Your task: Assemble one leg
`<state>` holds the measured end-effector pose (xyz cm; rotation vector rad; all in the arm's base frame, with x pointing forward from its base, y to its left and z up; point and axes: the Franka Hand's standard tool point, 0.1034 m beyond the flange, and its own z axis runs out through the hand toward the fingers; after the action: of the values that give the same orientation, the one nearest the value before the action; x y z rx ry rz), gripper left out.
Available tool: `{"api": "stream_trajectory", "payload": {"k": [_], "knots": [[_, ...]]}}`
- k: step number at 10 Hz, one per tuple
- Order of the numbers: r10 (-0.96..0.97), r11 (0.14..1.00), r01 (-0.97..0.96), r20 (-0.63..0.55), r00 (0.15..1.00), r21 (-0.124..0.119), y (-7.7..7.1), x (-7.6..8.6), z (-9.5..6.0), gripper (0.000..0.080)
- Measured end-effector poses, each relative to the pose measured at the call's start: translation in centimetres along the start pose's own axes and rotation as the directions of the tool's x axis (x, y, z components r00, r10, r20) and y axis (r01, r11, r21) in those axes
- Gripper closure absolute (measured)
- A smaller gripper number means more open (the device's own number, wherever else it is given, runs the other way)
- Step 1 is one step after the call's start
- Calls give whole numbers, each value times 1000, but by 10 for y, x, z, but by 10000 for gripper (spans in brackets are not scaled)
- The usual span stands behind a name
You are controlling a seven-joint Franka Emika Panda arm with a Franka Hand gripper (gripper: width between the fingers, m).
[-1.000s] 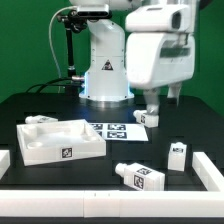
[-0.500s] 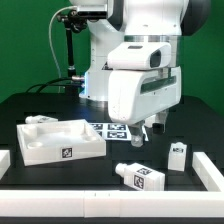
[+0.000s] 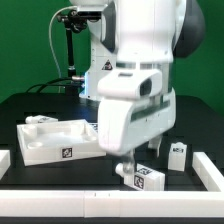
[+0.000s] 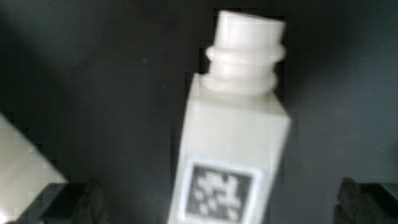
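Note:
A leg [image 3: 143, 179] lies on its side on the black table near the front, a tag on its upper face. In the wrist view this leg [image 4: 231, 130] is a white block with a round peg at one end and a tag near the other. My gripper [image 3: 134, 167] hangs low, directly over it. In the wrist view my gripper [image 4: 217, 205] is open, with a dark fingertip [image 4: 68, 203] on either side of the leg and a gap to each. A second leg [image 3: 178, 155] lies on its side, end toward the camera, at the exterior view's right.
The large white recessed tray-like part [image 3: 40, 147] lies at the exterior view's left. White rails [image 3: 208, 170] border the table at the front and sides. The arm's body hides the marker board and most of the table's middle.
The arm has swung from the back, near the marker board, forward and down over the lying leg. The gripper stays open. No part has moved.

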<state>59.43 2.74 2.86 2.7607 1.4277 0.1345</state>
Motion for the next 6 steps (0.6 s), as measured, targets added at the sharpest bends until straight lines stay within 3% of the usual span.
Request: {"api": "stream_trajectory", "payload": {"k": [2,4,5,6], "knots": [[0,1000,0,-10,1000,-2,-2,-3,19,150],[-6,1000,6,-21,1000,-13,0,-4,21,150],[-7,1000,6,-20,1000,-13,0,-4,21,282],[-7,1000,6,-20,1000,-13,0,-4,21,282]]}}
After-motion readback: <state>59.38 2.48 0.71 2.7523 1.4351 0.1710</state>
